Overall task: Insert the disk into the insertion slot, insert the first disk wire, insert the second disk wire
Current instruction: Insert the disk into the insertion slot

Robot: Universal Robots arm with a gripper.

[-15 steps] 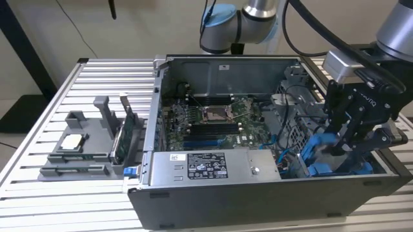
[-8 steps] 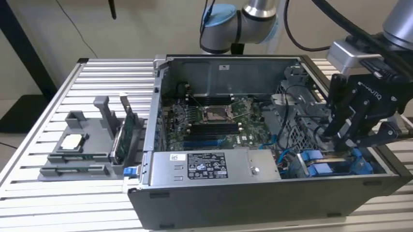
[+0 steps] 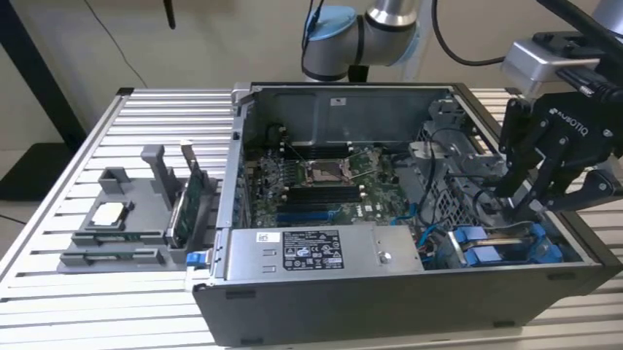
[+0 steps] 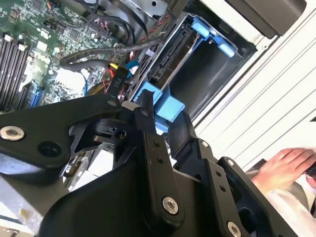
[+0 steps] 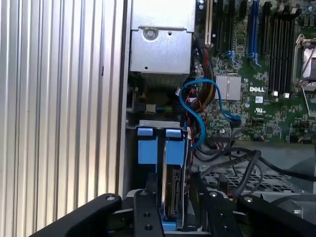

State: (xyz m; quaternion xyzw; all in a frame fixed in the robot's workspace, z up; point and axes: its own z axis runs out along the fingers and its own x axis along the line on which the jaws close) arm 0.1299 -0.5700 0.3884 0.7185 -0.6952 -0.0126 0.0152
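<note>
Black pincer fingers sit closest in the first wrist view. They are set narrow, 1 on each side of the disk, but they do not hold it. The disk stands on its thin edge in the insertion slot, at the corner of the computer case on the exterior view's right. It looks mostly in, but I cannot tell if it is all the way home.

To do this step well, I think the pincer should keep the disk straight with the slot walls and push slowly, so the 2 blue tabs do not catch. The blue wire loops near the slot and is best kept out of the way.

On the tabletop, a grey tray holds a small silver chip and a green card.
</note>
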